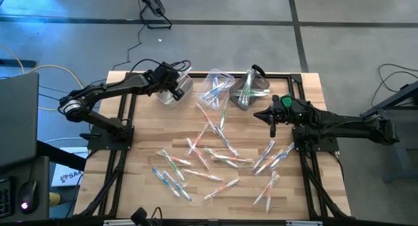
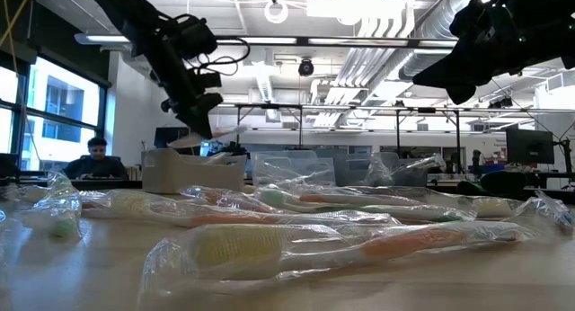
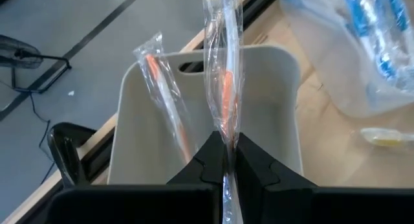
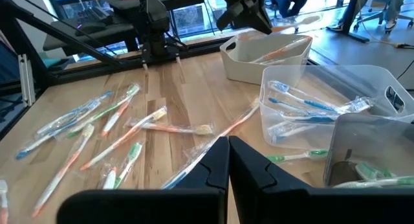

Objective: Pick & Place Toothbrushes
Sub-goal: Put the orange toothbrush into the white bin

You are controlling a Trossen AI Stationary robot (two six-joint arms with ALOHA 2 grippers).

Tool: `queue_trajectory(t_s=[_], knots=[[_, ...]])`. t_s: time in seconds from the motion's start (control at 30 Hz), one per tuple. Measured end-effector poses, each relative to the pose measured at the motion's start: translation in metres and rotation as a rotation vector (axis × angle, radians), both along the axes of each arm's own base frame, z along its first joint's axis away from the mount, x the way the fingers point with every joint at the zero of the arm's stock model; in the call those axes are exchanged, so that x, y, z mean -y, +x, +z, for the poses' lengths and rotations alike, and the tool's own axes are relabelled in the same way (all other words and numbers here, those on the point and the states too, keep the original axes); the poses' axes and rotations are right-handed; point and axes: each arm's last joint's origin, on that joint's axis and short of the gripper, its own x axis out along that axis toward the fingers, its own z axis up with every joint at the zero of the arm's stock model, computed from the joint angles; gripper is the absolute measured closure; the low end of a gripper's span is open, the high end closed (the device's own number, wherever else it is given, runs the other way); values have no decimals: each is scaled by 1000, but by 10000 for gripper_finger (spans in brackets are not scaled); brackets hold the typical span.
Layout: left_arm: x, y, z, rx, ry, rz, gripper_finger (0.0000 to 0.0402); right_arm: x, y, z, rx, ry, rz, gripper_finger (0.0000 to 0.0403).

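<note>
Left gripper (image 3: pixel 226 156) pinches an orange wrapped toothbrush (image 3: pixel 223 88) above the white bin (image 3: pixel 272 101); right gripper (image 4: pixel 228 160) hovers clenched, empty.

Three plastic bins (image 1: pixel 215 87) stood along the far edge of the tabletop (image 1: pixel 144 167). Roughly twenty wrapped toothbrushes (image 1: pixel 219 157) lay loose; an exact count could not be made. Two arms, each with one hand, were present.

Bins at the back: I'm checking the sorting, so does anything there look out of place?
One green toothbrush lies on the table against the clear bin of blue ones, not in any bin. The left end effector, shut on an orange toothbrush, hangs over the white bin.
</note>
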Motion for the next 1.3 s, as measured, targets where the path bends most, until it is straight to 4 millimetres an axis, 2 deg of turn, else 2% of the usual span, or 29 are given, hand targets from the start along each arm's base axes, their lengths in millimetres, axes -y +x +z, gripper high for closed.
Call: queue_trajectory(t_s=[0.9,1.3], knots=[[-1,1,-5,-4,-18,26,391,0,0,-1,-15,1,2,401],[0,0,-7,-31,-40,29,317,0,0,-2,-18,2,2,401]])
